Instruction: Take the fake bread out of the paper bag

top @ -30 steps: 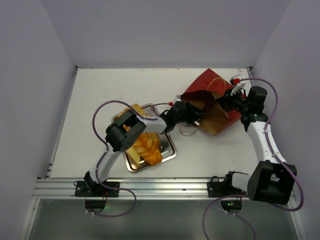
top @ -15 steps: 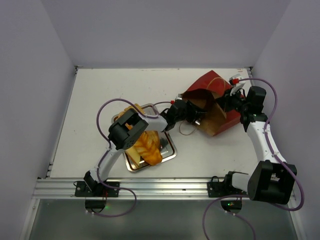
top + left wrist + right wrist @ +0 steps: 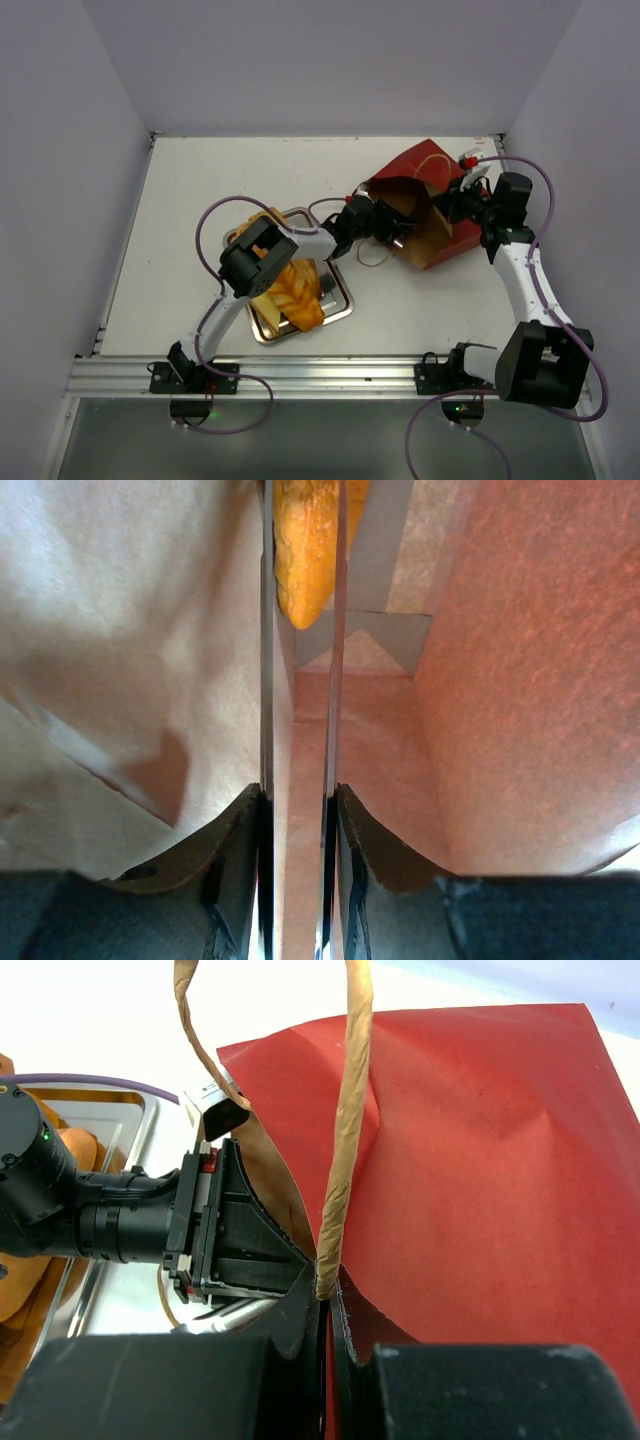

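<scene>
The dark red paper bag (image 3: 430, 172) lies on its side at the back right, its brown mouth facing the tray. My left gripper (image 3: 392, 224) is inside the mouth. In the left wrist view its fingers stand close together (image 3: 300, 520) on a golden-orange piece of fake bread (image 3: 305, 560) deep in the brown interior (image 3: 500, 680). My right gripper (image 3: 325, 1295) is shut on the bag's upper rim at the base of a tan string handle (image 3: 350, 1140), holding the red wall (image 3: 480, 1140) up. More fake bread (image 3: 292, 290) lies on the silver tray (image 3: 342, 296).
The left arm's wrist (image 3: 130, 1220) fills the bag mouth in the right wrist view. A second string handle (image 3: 375, 262) lies on the table between bag and tray. The side walls stand close to the bag at the right.
My left gripper has moved a little further right and back into the bag mouth. The right gripper has stayed in place, and the bag has shifted slightly to the right.
</scene>
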